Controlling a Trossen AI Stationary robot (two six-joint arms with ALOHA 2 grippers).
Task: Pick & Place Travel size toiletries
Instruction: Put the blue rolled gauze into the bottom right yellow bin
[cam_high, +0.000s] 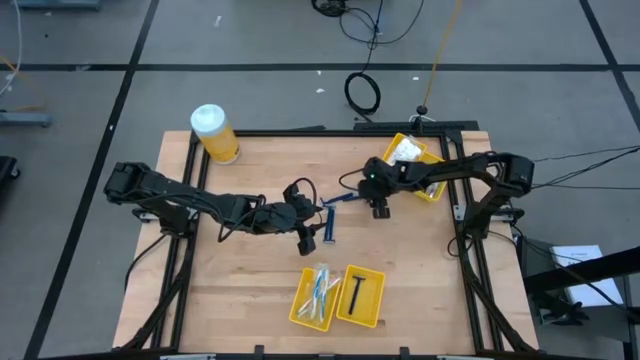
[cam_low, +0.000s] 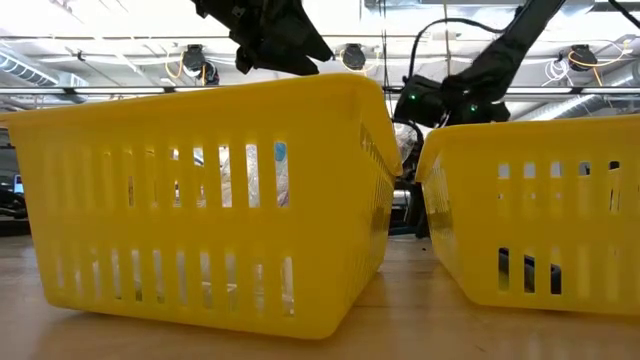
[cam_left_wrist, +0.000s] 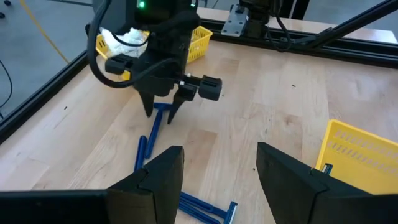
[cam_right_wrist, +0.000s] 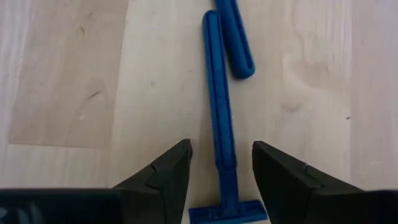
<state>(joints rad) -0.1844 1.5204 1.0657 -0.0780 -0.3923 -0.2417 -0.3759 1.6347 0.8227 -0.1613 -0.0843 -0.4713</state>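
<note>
Wooden table (cam_high: 250, 280), grey taped floor (cam_high: 80, 120)

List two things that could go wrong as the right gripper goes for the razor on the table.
1. The right gripper, jaws open, straddles one razor whose handle end lies close to a second razor; closing could nudge that one.
2. The left gripper, also open, hovers near the same razors, so the arms could collide.

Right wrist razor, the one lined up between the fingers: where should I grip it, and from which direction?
Probably on the razor's handle, just by the head, coming straight down. It lies flat on the table, its long thin handle running between the open right gripper, so the fingers would close across its narrow width, clear of the head.
</note>
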